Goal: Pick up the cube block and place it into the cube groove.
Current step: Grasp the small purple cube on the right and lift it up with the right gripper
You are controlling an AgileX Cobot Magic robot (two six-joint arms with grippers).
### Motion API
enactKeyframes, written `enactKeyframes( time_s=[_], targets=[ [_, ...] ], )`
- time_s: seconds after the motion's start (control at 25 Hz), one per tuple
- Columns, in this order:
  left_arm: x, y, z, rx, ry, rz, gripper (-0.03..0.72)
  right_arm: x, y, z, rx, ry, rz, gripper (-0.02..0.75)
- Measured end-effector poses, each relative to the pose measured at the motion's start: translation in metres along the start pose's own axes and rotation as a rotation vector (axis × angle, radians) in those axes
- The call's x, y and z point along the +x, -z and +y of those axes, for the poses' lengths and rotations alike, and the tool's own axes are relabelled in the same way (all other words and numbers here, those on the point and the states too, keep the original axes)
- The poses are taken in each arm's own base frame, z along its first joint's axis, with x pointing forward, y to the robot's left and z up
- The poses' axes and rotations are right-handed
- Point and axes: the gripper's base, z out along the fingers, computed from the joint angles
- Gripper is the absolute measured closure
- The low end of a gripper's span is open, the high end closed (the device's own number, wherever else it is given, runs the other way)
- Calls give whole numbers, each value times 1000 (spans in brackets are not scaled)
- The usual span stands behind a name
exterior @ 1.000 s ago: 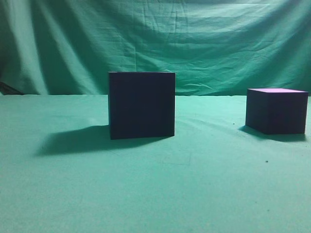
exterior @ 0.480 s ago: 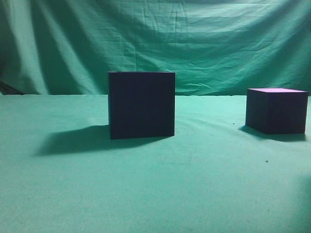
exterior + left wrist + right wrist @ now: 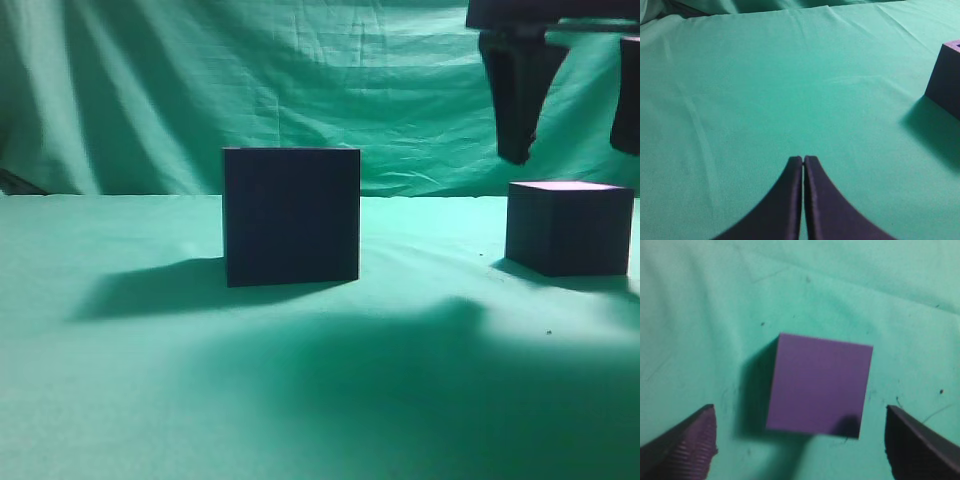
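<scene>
Your right gripper (image 3: 570, 150) hangs above the cube block (image 3: 570, 240) with its fingers spread wide and nothing between them. In the right wrist view the two ribbed fingertips (image 3: 682, 450) sit at roughly 8 and 4 o'clock of the frame, and the block's purple top (image 3: 819, 389) lies between them, a little toward 12 o'clock of the line joining the tips. The opening is clearly wider than the block, with cloth showing on both sides.

Your left gripper (image 3: 803, 165) is pressed closed, fingers touching along their length, holding nothing. It hovers over bare green cloth (image 3: 765, 90), and a corner of a dark box, probably the cube groove (image 3: 946, 75), shows at its 3 o'clock.

In the exterior view the block sits on the cloth at the far right, at about 3 o'clock from the cube groove (image 3: 291, 216), well apart from it. The block is untouched, so I judge you are in the approach step of the pick, before any grasp.

The next move calls for a straight descent. First nudge the gripper slightly forward so the fingers bracket the block's middle. The block looks turned a little against the finger line, so a small wrist rotation would let the pads meet flat faces, not edges. Close only once the tips are below the top face.
</scene>
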Motion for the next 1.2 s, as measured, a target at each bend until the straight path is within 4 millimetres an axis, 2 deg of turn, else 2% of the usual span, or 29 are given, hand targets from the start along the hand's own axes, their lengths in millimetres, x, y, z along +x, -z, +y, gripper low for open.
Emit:
enactKeyframes(
  time_s=[0.16,0.2,0.48,0.52,0.64,0.8,0.88,1.0,1.12,1.2],
  targets=[
    [0,0,0,0,0,0,688,-7,-17,-1,32,-43,-21,148],
    [0,0,0,0,0,0,688,-8,-20,-1,33,-46,-23,108],
    [0,0,0,0,0,0,688,-12,-45,1,41,-55,7,123],
    [0,0,0,0,0,0,688,-12,-45,1,42,-54,9,195],
    [0,0,0,0,0,0,688,-12,-46,1,44,-53,8,314],
    [0,0,0,0,0,0,688,-13,-44,1,49,-54,21,309],
    [0,0,0,0,0,0,688,-16,-38,0,61,-60,53,309],
    [0,0,0,0,0,0,688,-31,-18,0,68,-81,65,309],
    [0,0,0,0,0,0,688,-44,13,6,42,-95,37,309],
    [0,0,0,0,0,0,688,-50,39,21,1,-74,-11,309]
  ],
)
